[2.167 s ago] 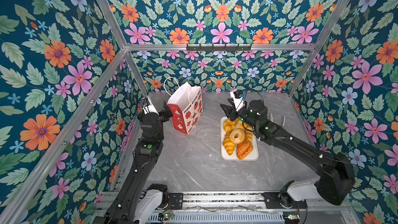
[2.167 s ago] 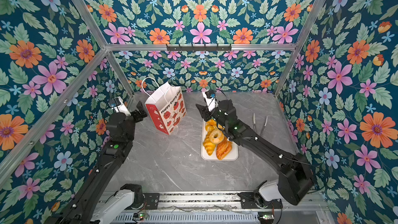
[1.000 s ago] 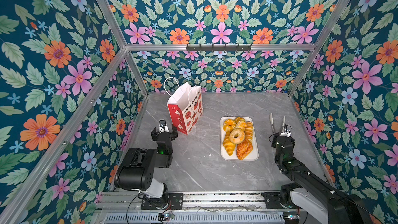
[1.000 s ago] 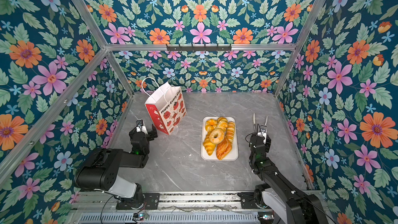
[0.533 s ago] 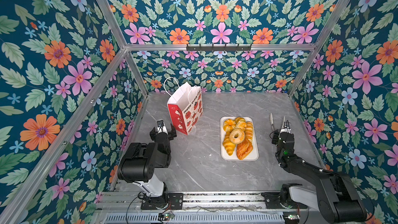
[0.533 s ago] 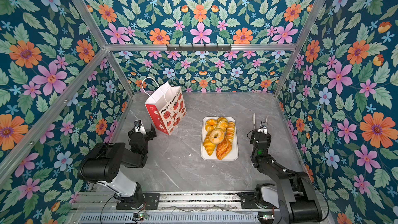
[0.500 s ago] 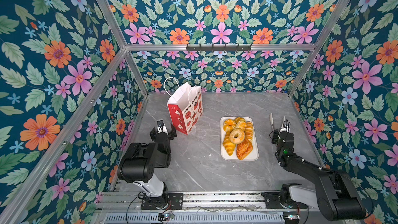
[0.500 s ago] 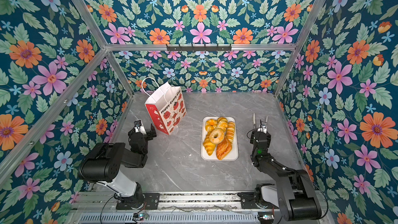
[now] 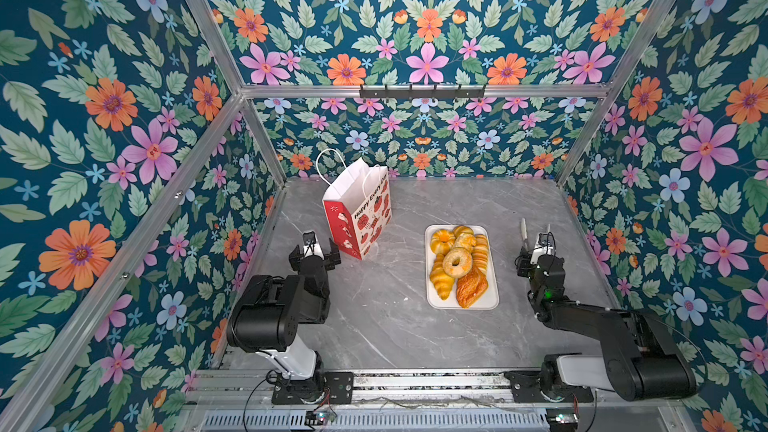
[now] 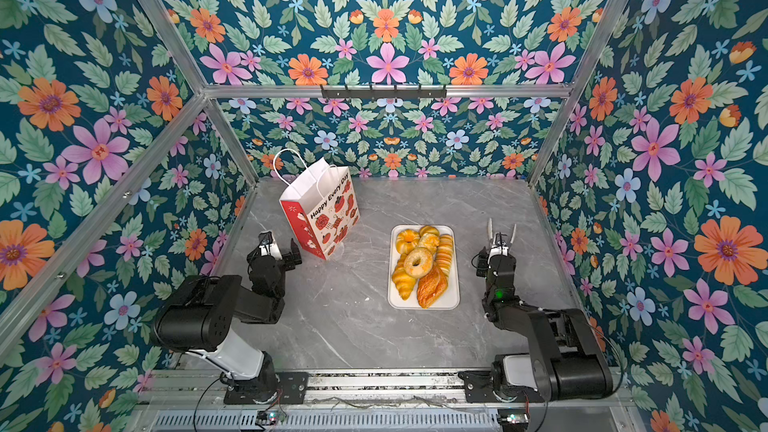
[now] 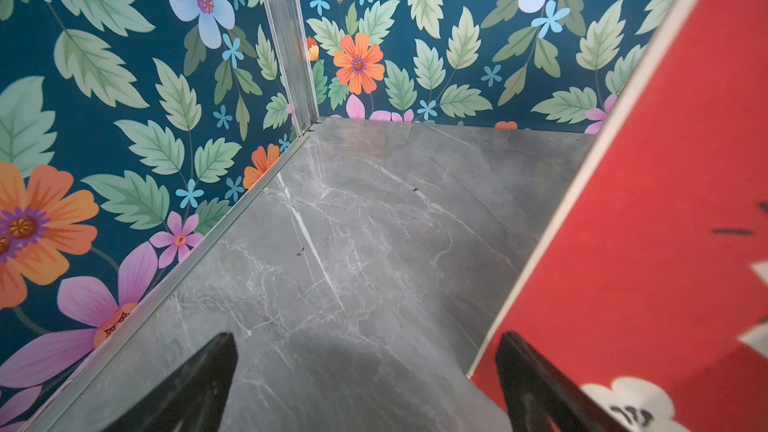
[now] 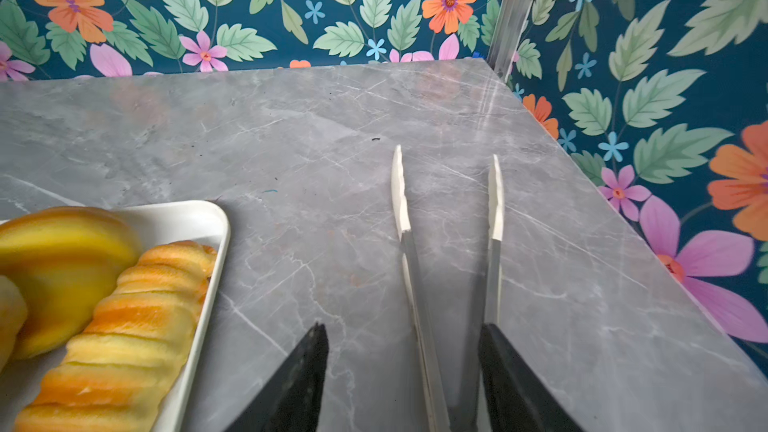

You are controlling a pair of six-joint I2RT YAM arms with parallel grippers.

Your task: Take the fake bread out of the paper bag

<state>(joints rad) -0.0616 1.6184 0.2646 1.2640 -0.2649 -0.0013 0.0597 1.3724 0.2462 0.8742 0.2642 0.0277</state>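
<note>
Noted the fake bread (image 9: 456, 263) heaped on the white tray (image 9: 432, 304) at mid-table, several glossy pieces touching one another, the ring bagel uppermost; none seen loose on the grey table (image 9: 386, 334). The paper bag (image 9: 356, 206) stood upright toward the back left corner, well apart from the tray; its mouth stood open in both top views, but the bottom was hidden; could not tell whether any piece was left in it; judged the unloading done or all but done, with at most a check of the bag outstanding. Left arm was doubled up low near the front rail, forearm pointing at the back wall; left gripper (image 9: 314, 256) sat low over the table just beside the bag's red lower corner, jaws spread wide, nothing between them; in the left wrist view one finger (image 11: 536, 384) overlapped the bag's red face, contact not certain. Right arm was likewise doubled up on the opposite side, to the right of the tray and clear of it; right gripper (image 12: 402, 328) was low over the table, jaws partly apart, straddling the handle end of metal tongs (image 12: 401, 193) with white tips, which appeared to lie on the table pointing at the back wall; one tong arm sat against one finger, the other showed a clear gap to the other finger; judged not clamped, carrying nothing; neither gripper held bread.
</note>
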